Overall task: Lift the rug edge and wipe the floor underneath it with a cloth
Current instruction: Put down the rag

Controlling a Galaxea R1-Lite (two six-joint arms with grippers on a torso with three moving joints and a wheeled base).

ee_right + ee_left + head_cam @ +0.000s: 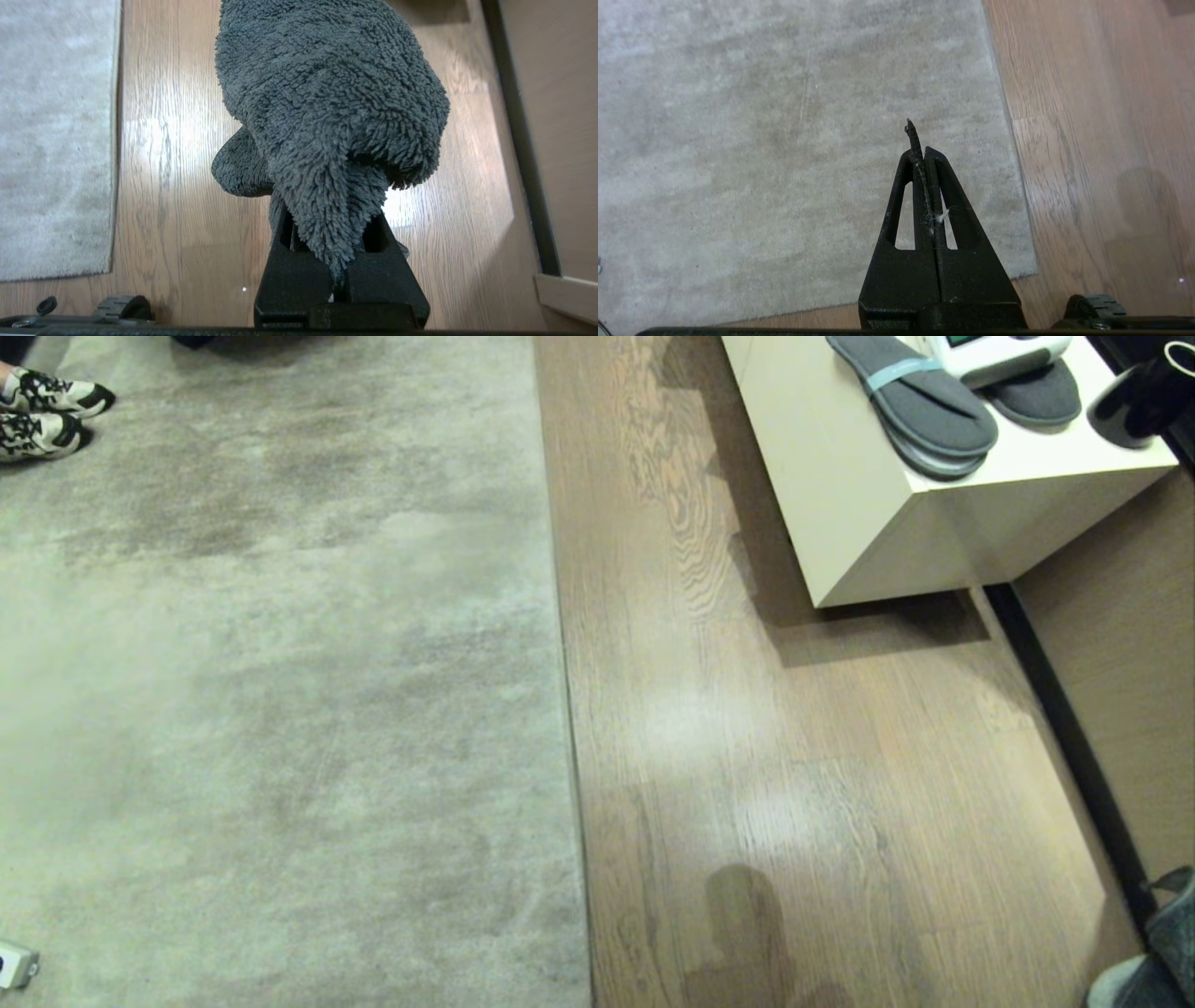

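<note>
**Rug edge runs near-to-far, left arm is the closer one**

From the head camera I see no arm. The rug edge point(568, 672) is a straight line running from near to far through the middle of the scene, with the rug point(280, 691) to its left and the bare floor point(794, 784) to its right. A pale table point(887, 523) carrying grey slippers point(920, 406) stands far right, and a person's sneakers point(42, 411) show at the far left.

Through the left wrist camera, my left end effector point(922, 149) is pressed together with nothing useful in it, only a dark scrap and a bit of lint caught in the seam. It hangs over the rug, and the edge point(1008, 121) lies just to its right, long axis pointing away from me.

Through the right wrist camera, my right end effector point(341, 275) is pinching the cloth point(327, 93), which bunches above the fingers. It hangs over bare floor, with the rug's border point(117, 140) well off to its left.

I judge the left arm nearer for the lift; the cloth arm then comes in from the right.
</note>
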